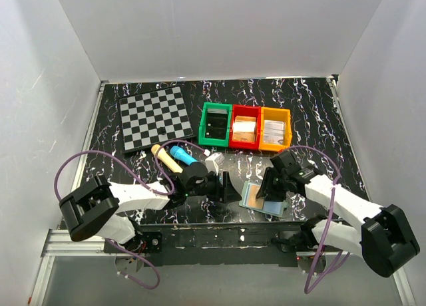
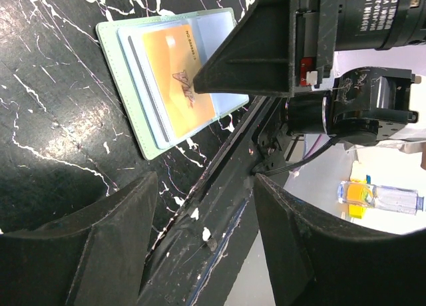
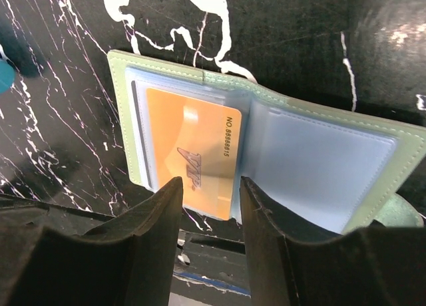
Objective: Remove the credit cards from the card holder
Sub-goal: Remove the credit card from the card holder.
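- The card holder (image 3: 319, 153), a flat bifold wallet with a pale green outside and two blue-grey clear panels inside, lies open and flat on the black, white-veined counter (image 1: 313, 113).
- In the top view it sits close to the counter's near edge, between the two arms' tips and nearer than the red and orange bins.
- An orange plastic card (image 3: 193, 153), printed with "VIP" and a number, is tucked in the holder's left panel as the right wrist camera sees it.
- Behind the orange card shows the edge of a pale card with a dark stripe (image 2: 143, 73), in the same panel.
- The right pincer (image 3: 210, 184) hangs over the orange card's lower edge. Its two dark fingers are a narrow gap apart and nothing is clamped between them. Whether the tips touch the card cannot be told.
- The left pincer (image 2: 205, 178) is spread wide and holds nothing. It is low over the counter just beside the holder, on its left in the top view.
- A black-and-white checkered board (image 1: 156, 120) lies at the far left of the counter.
- Three small plastic bins stand in a row touching each other: green (image 1: 217, 106), red (image 1: 247, 108), orange (image 1: 276, 110).
- A yellow cylinder (image 1: 165, 158) and a blue cylinder (image 1: 183, 154) lie side by side near the left arm.
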Available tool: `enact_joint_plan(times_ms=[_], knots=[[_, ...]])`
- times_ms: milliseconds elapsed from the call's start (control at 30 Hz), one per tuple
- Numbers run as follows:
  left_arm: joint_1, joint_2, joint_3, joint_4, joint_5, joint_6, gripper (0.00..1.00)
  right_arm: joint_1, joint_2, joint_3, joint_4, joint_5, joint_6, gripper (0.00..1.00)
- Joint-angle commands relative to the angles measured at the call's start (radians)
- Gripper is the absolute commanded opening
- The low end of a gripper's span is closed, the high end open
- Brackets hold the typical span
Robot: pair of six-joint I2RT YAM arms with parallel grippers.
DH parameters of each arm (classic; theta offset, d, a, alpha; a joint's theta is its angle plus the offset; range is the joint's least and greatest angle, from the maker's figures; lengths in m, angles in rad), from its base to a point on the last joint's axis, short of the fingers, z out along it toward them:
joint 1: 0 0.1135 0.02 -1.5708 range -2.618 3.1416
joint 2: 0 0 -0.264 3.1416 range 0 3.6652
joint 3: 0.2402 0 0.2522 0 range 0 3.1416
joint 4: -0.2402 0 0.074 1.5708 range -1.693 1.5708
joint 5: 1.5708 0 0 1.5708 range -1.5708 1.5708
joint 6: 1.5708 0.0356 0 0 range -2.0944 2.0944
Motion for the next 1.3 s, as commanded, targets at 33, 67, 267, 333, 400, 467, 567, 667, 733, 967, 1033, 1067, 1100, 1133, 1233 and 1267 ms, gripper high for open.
enact_joint_plan(times_ms=[33, 67, 267, 333, 400, 467, 567, 667, 733, 967, 1033, 1067, 1100, 1133, 1233, 1267], knots=[[0.004, -0.050, -0.004, -0.007, -0.027, 0.006, 0.59, 0.013, 0.045, -0.024, 0.101, -0.065, -0.006, 0.47], [0.004, -0.051, -0.005, -0.008, -0.028, 0.005, 0.59, 0.020, 0.054, -0.024, 0.116, -0.073, -0.006, 0.47], [0.004, -0.081, -0.024, -0.031, -0.045, 0.005, 0.59, 0.083, 0.122, 0.011, 0.181, -0.093, -0.012, 0.47], [0.004, -0.096, -0.032, -0.042, -0.053, 0.008, 0.59, 0.105, 0.151, 0.036, 0.189, -0.091, -0.017, 0.47], [0.004, -0.108, -0.035, -0.056, -0.060, 0.008, 0.59, 0.126, 0.180, 0.059, 0.192, -0.091, -0.018, 0.47], [0.004, -0.120, -0.042, -0.059, -0.071, 0.008, 0.59, 0.139, 0.205, 0.076, 0.199, -0.093, -0.006, 0.47], [0.004, -0.113, -0.047, -0.062, -0.083, 0.011, 0.59, 0.154, 0.231, 0.094, 0.203, -0.093, 0.015, 0.46], [0.004, -0.072, -0.036, -0.048, -0.088, 0.016, 0.59, 0.157, 0.220, 0.097, 0.196, -0.082, 0.035, 0.47], [0.004, -0.038, -0.019, -0.038, -0.088, 0.023, 0.59, 0.157, 0.200, 0.093, 0.189, -0.071, 0.041, 0.47], [0.004, 0.145, 0.099, -0.035, -0.056, 0.014, 0.56, 0.156, 0.122, 0.059, 0.170, -0.056, 0.049, 0.54], [0.004, 0.165, 0.105, -0.021, -0.059, -0.006, 0.54, 0.156, 0.085, 0.035, 0.175, -0.042, 0.054, 0.54], [0.004, 0.169, 0.105, -0.010, -0.060, -0.013, 0.54, 0.156, 0.073, 0.022, 0.184, -0.037, 0.057, 0.54], [0.004, 0.172, 0.105, -0.012, -0.062, -0.017, 0.53, 0.156, 0.065, 0.013, 0.186, -0.036, 0.058, 0.54], [0.004, 0.174, 0.108, -0.022, -0.071, -0.017, 0.53, 0.156, 0.065, 0.010, 0.183, -0.034, 0.058, 0.53], [0.004, 0.182, 0.110, -0.030, -0.077, -0.021, 0.52, 0.156, 0.082, 0.001, 0.189, -0.045, 0.057, 0.51], [0.004, 0.185, 0.111, -0.035, -0.079, -0.021, 0.51, 0.156, 0.091, 0.001, 0.189, -0.047, 0.055, 0.51]])
